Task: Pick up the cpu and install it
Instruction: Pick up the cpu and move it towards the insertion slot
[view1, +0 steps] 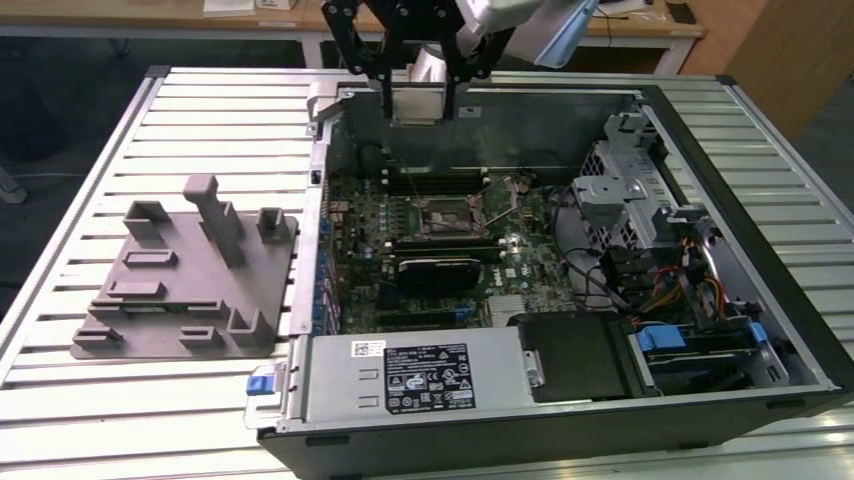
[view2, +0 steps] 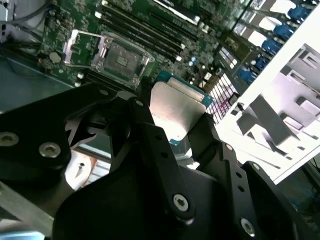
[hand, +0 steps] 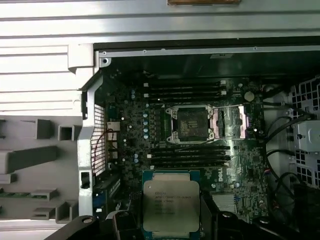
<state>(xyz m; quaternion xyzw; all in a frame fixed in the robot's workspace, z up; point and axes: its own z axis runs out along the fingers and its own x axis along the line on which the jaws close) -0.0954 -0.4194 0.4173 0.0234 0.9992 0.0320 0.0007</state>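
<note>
My gripper (view1: 422, 112) hangs above the motherboard of the open computer case (view1: 747, 330), shut on the cpu (view1: 422, 100). The cpu (hand: 171, 202) is a flat square chip with a silver metal top and a thin green edge. Black fingers (view2: 145, 120) press on two opposite sides of the cpu (view2: 180, 107). Below it on the green motherboard (hand: 140, 125) lies the cpu socket (hand: 191, 123), its metal frame swung open and its square bed bare. In the exterior view the socket (view1: 447, 215) sits farther from the camera than the gripper. The chip is well above the board and apart from the socket (view2: 117, 55).
A grey plastic tray with upright posts (view1: 187, 290) lies on the slatted table at the exterior view's left of the case. Memory slots (hand: 187, 90) flank the socket. A drive cage and cables (view1: 654, 240) fill the case's right side; a power supply (view1: 427, 375) sits at its near end.
</note>
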